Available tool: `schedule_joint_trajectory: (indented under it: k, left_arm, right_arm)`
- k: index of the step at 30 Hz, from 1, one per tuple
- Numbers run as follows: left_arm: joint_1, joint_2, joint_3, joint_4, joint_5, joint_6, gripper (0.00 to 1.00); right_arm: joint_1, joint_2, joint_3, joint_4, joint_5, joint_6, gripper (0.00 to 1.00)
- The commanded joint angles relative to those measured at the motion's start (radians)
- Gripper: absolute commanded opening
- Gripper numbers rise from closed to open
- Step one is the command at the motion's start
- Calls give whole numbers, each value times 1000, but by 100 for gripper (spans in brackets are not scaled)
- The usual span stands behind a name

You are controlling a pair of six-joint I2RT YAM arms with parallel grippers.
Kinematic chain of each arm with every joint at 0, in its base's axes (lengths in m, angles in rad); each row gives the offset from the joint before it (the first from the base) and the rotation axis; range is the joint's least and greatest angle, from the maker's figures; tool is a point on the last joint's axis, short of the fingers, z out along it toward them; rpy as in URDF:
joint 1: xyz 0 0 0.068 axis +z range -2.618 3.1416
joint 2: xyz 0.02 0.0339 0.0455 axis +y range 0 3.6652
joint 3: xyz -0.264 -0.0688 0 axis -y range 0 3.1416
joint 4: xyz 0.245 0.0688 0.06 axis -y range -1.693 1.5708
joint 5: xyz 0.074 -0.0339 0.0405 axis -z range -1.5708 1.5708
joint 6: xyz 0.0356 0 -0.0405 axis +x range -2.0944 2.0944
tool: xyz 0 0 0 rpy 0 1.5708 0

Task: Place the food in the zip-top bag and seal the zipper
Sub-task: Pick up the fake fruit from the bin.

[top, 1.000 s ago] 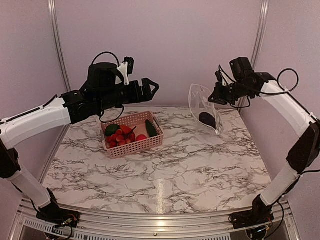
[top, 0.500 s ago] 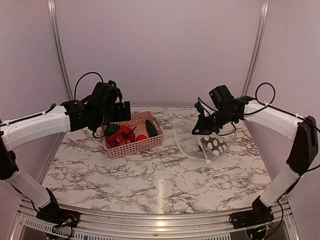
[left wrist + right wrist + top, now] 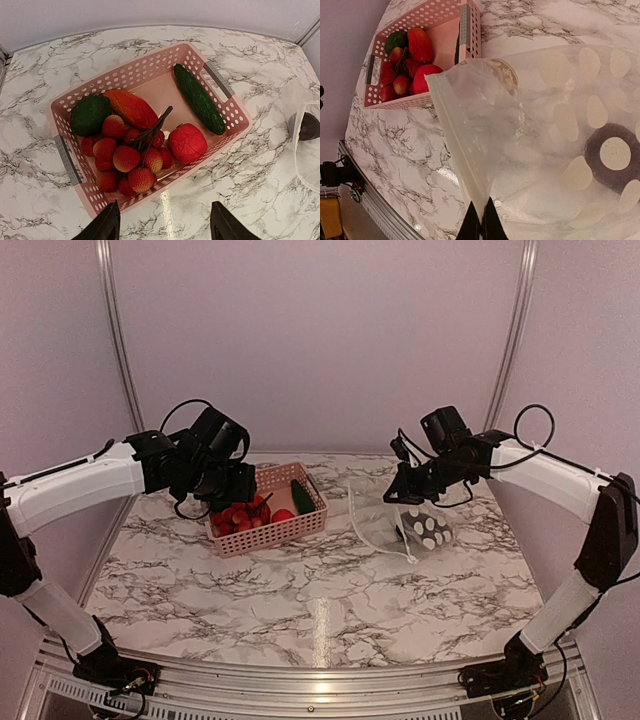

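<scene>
Fingertips of the left gripper (image 3: 164,215) stand spread apart with nothing between them, hovering over the near rim of the pink basket (image 3: 125,75). Just beyond them the food (image 3: 132,150) lies in the basket: red berries heaped at the left with a green piece and an orange one, and a long green piece along the right wall. Bare marble table (image 3: 250,190) separates the basket from the zip-top bag (image 3: 425,528) to its right. The right gripper (image 3: 481,220) is pressed together on the bag's mouth edge, pinching the zipper (image 3: 456,145). The mouth gapes toward the basket, and one dark piece (image 3: 615,155) sits inside the bag.
</scene>
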Motion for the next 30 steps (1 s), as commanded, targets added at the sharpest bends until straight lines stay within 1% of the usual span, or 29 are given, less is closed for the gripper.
schedule_joint_trajectory:
  k: [1, 3, 5, 8, 9, 12, 14, 16, 18, 22, 26, 30]
  left_arm:
    - [-2, -10, -19, -49, 82, 30, 62]
    - [-1, 30, 19, -74, 110, 67, 63]
    - [-1, 80, 59, -112, 88, 98, 64]
    - [0, 147, 79, -116, 18, 149, 72]
    - [2, 174, 96, -120, 4, 163, 72]
    - [6, 273, 208, -173, 19, 241, 72]
    - [12, 333, 296, -206, 12, 283, 75]
    - [20, 370, 323, -204, -3, 299, 79]
    - [28, 406, 343, -197, 1, 318, 80]
    - [42, 462, 390, -198, 20, 330, 77]
    - [52, 486, 431, -204, -11, 328, 75]
    - [87, 506, 447, -191, 100, 350, 71]
  right_arm:
    - [10, -32, 14, 8, 2, 10, 0]
    - [10, -26, 29, -23, -23, 1, 0]
    - [10, -26, 33, -16, -45, -24, 0]
    - [10, -17, 37, -10, -29, -61, 0]
    - [9, -14, 41, -12, -32, -71, 0]
    - [10, 7, 79, -39, -48, -90, 0]
    - [10, 18, 111, -82, -33, -98, 0]
    - [10, 25, 142, -127, -1, -106, 0]
    - [11, 24, 162, -164, 29, -112, 0]
    - [12, 11, 178, -205, 74, -114, 0]
    - [12, 8, 201, -225, 86, -112, 0]
    - [12, 38, 237, -241, 70, -115, 0]
